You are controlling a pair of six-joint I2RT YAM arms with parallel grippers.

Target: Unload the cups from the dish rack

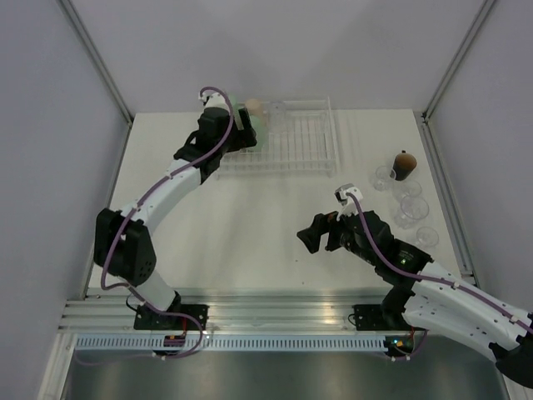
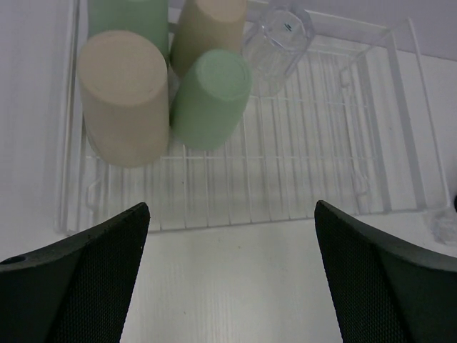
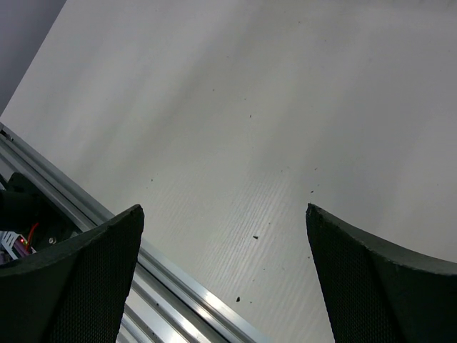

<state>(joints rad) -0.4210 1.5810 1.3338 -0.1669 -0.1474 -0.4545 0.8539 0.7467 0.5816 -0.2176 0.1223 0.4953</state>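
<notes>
Nearby, clear glasses (image 1: 412,207) and a brown cup (image 1: 404,165) stand outside the rack (image 1: 310,148).

Back wall (image 1: 275,50): plain pale grey panel.
Side walls (image 1: 42,167): same grey, joined the back at slim metal posts (image 1: 96,60).
Table (image 1: 250,242): white, matte, dotted with dark specks.
Rail (image 1: 275,312): brushed aluminium along the table's near edge, glinting.
Light: soft, even.

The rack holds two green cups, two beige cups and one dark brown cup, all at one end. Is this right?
Not quite. The fifth cup in the rack is a clear cup, not a dark brown one. The left wrist view shows it beside the two green cups and two beige cups, all at one end.
</notes>
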